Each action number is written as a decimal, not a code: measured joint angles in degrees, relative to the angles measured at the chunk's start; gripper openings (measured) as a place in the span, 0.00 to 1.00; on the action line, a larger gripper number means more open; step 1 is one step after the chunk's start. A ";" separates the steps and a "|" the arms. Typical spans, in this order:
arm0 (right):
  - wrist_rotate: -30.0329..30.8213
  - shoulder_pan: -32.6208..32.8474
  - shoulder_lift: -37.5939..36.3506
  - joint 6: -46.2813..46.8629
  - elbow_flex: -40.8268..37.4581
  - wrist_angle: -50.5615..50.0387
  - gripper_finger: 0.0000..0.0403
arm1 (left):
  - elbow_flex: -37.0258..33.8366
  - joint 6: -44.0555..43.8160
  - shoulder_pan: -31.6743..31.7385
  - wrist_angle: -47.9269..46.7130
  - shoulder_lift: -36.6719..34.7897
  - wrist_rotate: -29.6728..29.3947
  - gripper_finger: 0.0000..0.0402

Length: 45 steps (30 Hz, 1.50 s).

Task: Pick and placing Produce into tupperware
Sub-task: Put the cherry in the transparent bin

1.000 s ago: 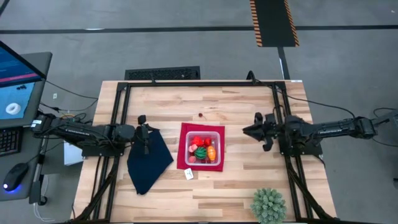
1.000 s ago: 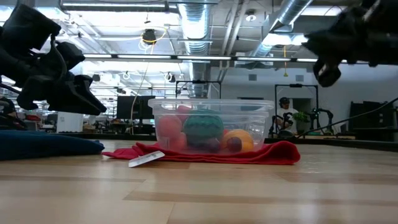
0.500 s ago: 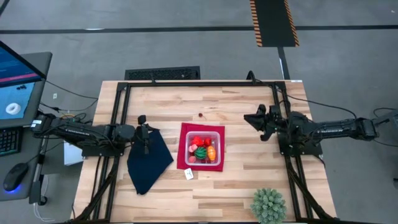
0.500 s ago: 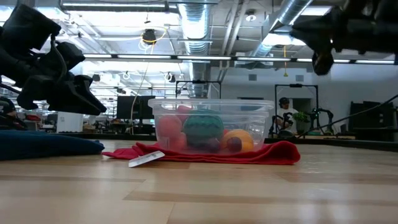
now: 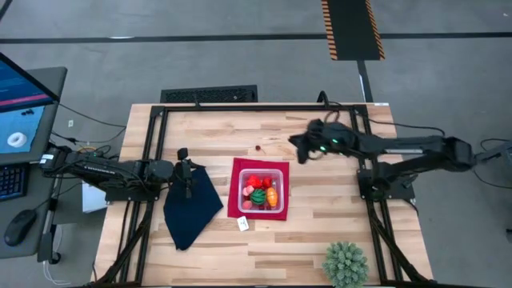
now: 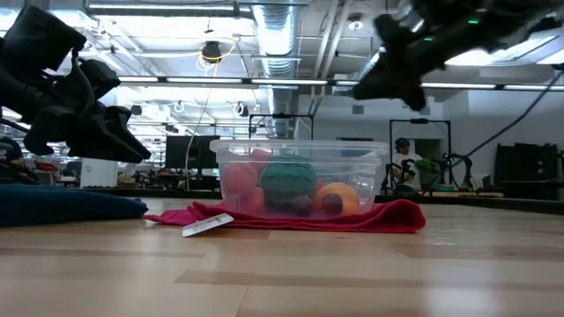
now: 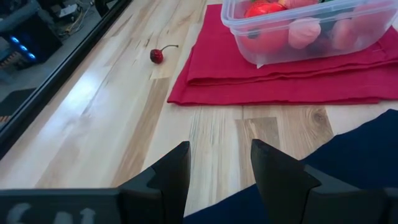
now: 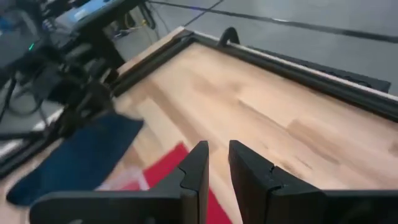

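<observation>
Right tool (image 5: pixel 298 147) hangs above the worktop (image 5: pixel 320 216) in the upper middle of the high view, right of a small cherry (image 5: pixel 258 147); its two fingers (image 8: pixel 196 163) stand close together with a narrow gap between them, and they hold nothing. The cherry lies alone on the bare wood, near the upper edge of the red mat (image 5: pixel 234 210). The tupperware (image 5: pixel 280 174) sits on this mat in the centre of the frame, and inside it are the produce pieces (image 5: pixel 261 192): red ones, a green striped ball and an orange one. Left tool (image 5: pixel 187 173) waits at the left of the mat, over the dark navy cloth (image 5: pixel 192 210), with fingers (image 7: pixel 168 171) apart and empty. A spiky green plant ball (image 5: pixel 346 264) is at the lower right; whether it touches the worktop edge I cannot say surely.
</observation>
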 joint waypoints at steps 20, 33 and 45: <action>-14.58 -7.11 45.14 -6.01 41.17 -33.85 0.56 | 0.00 -0.53 0.00 0.00 -0.02 -0.02 0.40; -14.16 -7.20 55.43 -11.12 47.26 -38.23 0.48 | 0.00 0.10 0.00 0.00 -0.01 -0.02 0.40; -18.10 -8.62 56.13 -11.16 47.22 -37.08 0.45 | 0.00 -0.14 0.00 0.00 0.00 -0.02 0.40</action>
